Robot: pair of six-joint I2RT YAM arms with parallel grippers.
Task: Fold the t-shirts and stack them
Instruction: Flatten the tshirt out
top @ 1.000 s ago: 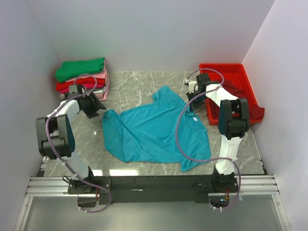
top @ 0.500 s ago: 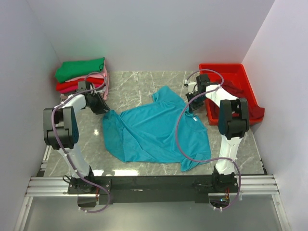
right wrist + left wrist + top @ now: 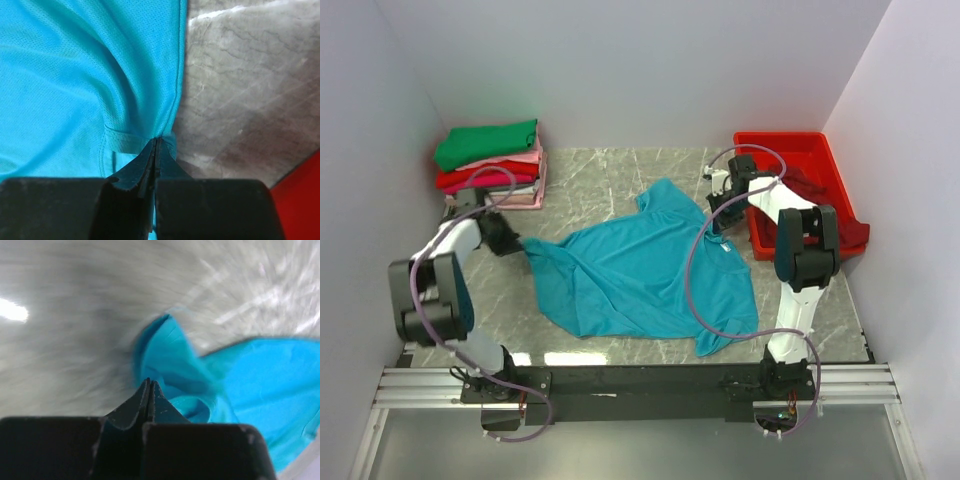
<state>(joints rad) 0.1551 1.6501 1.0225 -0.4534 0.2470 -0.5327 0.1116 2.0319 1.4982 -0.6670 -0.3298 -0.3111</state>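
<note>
T-shirt (image 3: 645, 275), teal-blue, lies mid-table; left gripper (image 3: 149, 384) pinches its nine-o'clock corner, right gripper (image 3: 156, 142) its two-o'clock hem, jaws pressed together on cloth, probably to stretch it flat for folding.

Found the spread t-shirt (image 3: 640, 270) flat across the middle of the worktop (image 3: 610, 180), with the stack of folded t-shirts (image 3: 490, 160) behind it in the far left corner and the tray (image 3: 780, 138) behind it at the far right, another t-shirt (image 3: 825, 190) bunched inside that tray. Found the left fingers (image 3: 132, 410) at the spread t-shirt's left tip, just before the stack, and the right fingers (image 3: 137, 167) at its right edge, just beside the tray's left wall.
</note>
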